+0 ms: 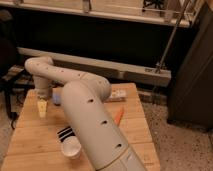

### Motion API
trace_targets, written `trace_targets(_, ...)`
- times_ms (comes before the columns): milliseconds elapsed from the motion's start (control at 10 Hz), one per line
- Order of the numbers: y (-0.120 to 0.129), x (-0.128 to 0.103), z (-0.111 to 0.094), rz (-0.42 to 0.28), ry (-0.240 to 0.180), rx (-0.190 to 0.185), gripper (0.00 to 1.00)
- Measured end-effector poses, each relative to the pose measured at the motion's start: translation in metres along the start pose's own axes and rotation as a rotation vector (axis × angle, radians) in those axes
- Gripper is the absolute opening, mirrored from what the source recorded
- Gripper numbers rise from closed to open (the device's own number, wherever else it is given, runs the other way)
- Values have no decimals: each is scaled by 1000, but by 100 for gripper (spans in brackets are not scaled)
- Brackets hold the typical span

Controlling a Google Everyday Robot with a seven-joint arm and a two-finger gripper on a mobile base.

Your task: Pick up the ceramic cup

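Note:
The ceramic cup (71, 147) is small, white and round, and stands upright near the front of the wooden table (35, 142), just left of my arm's thick white link. My gripper (42, 109) hangs with its yellowish tip pointing down over the left part of the table. It is well behind the cup, slightly to the left, and apart from it. The arm bends from the bottom middle up to an elbow, then left to the wrist. No red-orange bowl shows.
A black-and-white striped object (65, 133) lies just behind the cup. A blue object (56, 98) sits right of the gripper. An orange stick-like item (118, 116) and a pale packet (118, 95) lie on the right. A dark cabinet (192, 75) stands at right.

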Motion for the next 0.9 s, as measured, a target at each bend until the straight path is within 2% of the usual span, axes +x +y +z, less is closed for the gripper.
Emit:
trace_targets(100,7,1,2,-9,3,19,80)
trace_targets(200,17,1,-3,-33,-22,84,80)
trace_targets(300,23,3,-10,-50,-39,134,80)
trace_targets(600,46,20,-25,-100,-32,282,80)
trace_targets(700,55,29,-26,-101,-23,308,80)
trace_targets(900,75,54,-23,-60,-2,348,80)
